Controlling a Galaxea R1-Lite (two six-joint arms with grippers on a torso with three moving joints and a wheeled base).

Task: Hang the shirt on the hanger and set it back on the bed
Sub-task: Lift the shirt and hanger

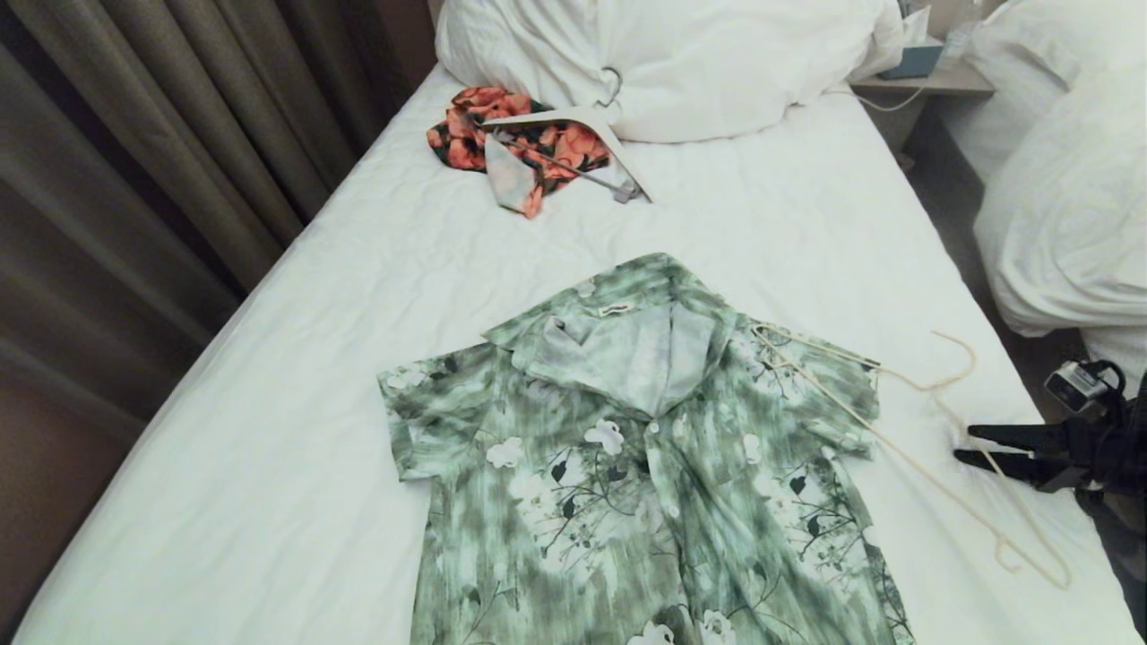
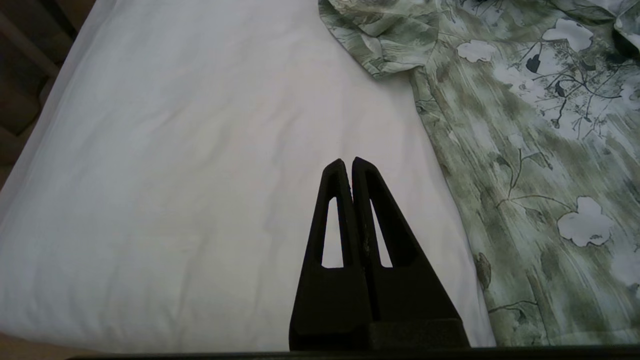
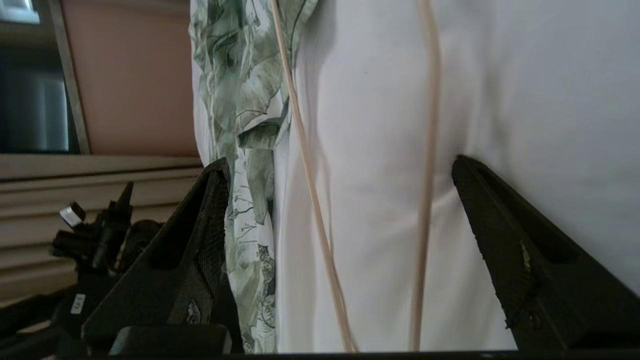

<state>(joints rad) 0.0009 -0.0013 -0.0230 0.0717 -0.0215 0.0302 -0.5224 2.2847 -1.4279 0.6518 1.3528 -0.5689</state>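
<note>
Right gripper (image 3: 340, 165) fingers wide apart, holding nothing; two thin wires of cream hanger (image 1: 905, 421) run between them on sheet. Left gripper (image 2: 348, 162) fingers pressed together, over bare sheet beside shirt. Green flower shirt (image 1: 627, 466) flat on bed (image 1: 296, 358), collar toward pillow (image 1: 663, 63); hanger half on its shoulder, hook on sheet. Collar tag too small to read. Orange flower garment (image 1: 511, 134) with thick white hanger (image 1: 573, 121) near pillow. Curtain (image 1: 134, 161) beside bed.
</note>
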